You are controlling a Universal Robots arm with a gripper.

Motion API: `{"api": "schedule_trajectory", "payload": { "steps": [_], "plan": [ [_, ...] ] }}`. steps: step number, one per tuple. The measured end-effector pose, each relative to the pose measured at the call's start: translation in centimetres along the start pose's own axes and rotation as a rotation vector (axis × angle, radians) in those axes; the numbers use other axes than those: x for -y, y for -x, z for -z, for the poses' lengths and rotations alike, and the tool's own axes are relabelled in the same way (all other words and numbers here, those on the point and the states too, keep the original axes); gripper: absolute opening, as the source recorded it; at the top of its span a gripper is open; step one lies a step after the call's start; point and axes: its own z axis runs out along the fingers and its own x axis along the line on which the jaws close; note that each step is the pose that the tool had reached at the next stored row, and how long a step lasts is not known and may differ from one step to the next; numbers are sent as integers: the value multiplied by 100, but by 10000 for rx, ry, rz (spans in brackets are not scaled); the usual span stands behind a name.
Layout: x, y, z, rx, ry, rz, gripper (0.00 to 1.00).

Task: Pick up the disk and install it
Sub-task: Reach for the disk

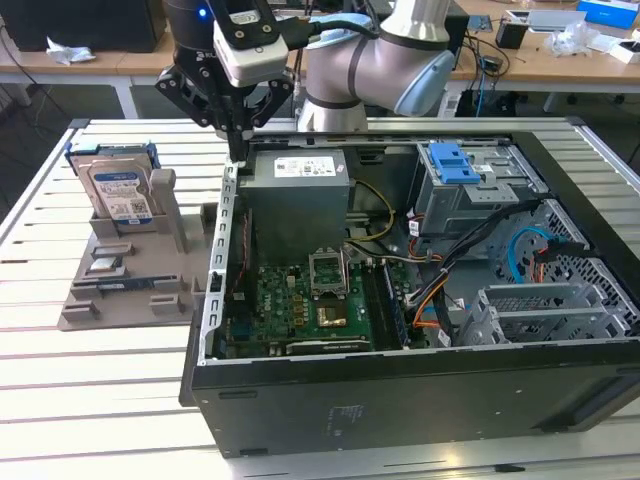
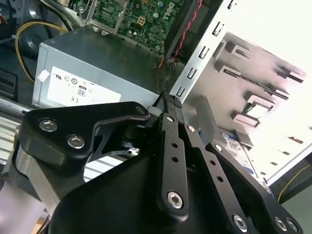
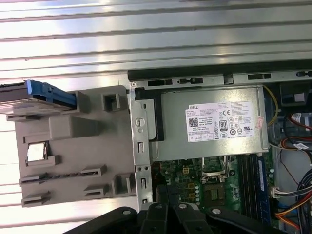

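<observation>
The flat rectangular silver hard drive with a white-and-blue label and blue carrier rail (image 1: 120, 190) stands upright on its edge in the far slot of a grey plastic fixture tray (image 1: 130, 275), at the exterior view's left. Nothing grips it. The exterior view shows its label face. The first wrist view shows the same disk (image 3: 24, 100) edge-on, with the blue rail along one side. The second wrist view shows part of the label (image 2: 239, 148) past the tool linkage.

The black tool (image 1: 237, 150) hangs from the grey robot arm (image 1: 380, 70), well apart from the disk. Its fingers are together at the tip and hold nothing. In the second wrist view the tool (image 2: 169, 100) points at the perforated left wall of the open black computer case (image 1: 400, 400). The tip is just beside the large grey metal power supply box with a white sticker (image 1: 300, 185).

The fixture tray lies just beside the case's left wall. The slatted aluminium tabletop (image 1: 100, 400) is open near and left of the tray. Inside the case, the green motherboard (image 1: 300, 300) lies nearer than the power supply. A blue plastic latch piece (image 1: 452, 162) sits on the drive cage at the far right.
</observation>
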Motion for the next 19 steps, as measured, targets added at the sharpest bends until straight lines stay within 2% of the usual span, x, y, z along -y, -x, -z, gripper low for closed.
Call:
{"api": "schedule_trajectory", "payload": {
  "steps": [19],
  "plan": [
    [22,-298,8,0,1,0,11]
  ]
}}
